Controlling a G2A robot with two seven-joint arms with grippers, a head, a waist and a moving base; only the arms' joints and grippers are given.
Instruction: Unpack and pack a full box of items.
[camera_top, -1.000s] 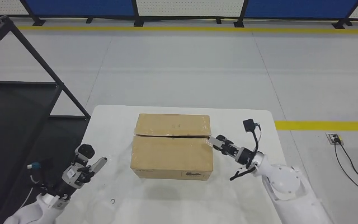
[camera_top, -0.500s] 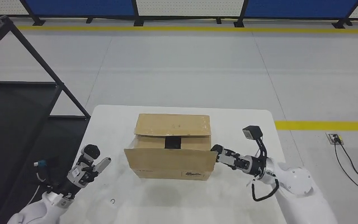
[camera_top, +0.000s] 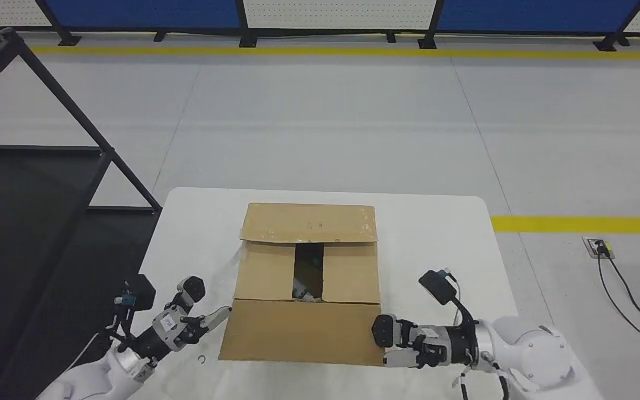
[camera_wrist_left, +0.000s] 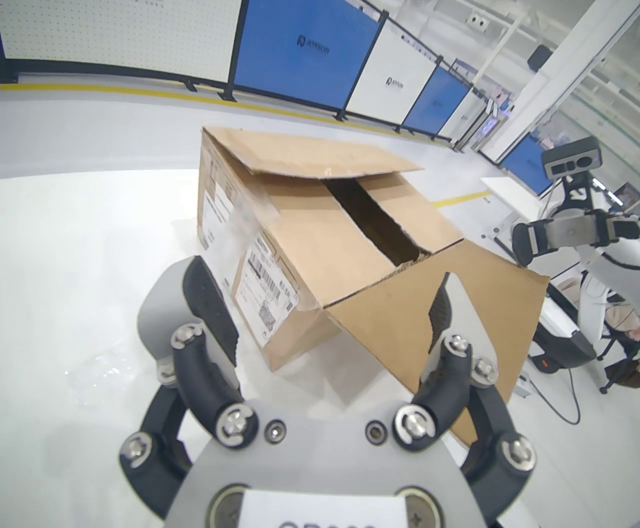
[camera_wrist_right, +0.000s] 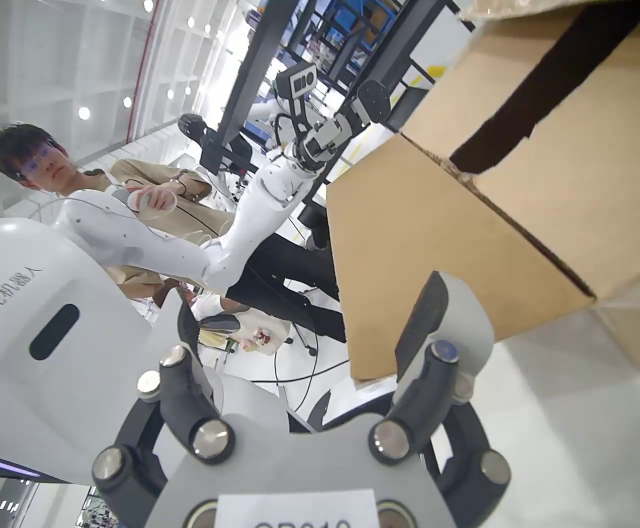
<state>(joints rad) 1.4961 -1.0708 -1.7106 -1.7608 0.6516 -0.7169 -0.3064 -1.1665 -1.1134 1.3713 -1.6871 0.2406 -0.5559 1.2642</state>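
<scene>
The box (camera_top: 345, 272) is matt brown cardboard with ragged corrugated edges, a paper label (camera_wrist_left: 265, 295) and shiny, wrinkled clear tape (camera_wrist_left: 250, 215), on a smooth white table (camera_top: 430, 230), and the left gripper (camera_wrist_left: 324, 290) is brushed metal with black rubbery pads (camera_wrist_left: 212, 310).

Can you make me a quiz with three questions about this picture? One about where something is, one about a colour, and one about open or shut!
1. Where is the box?
A) on the floor
B) on the table
C) on a shelf

2. What colour is the box?
A) brown
B) red
C) green

3. How is the near flap?
A) taped shut
B) torn off
C) folded out, open

Answers:
1 B, the box stands on the white table top.
2 A, its cardboard is plain brown all over.
3 C, the near flap lies spread out in front of the box, on the robot's side.
</scene>
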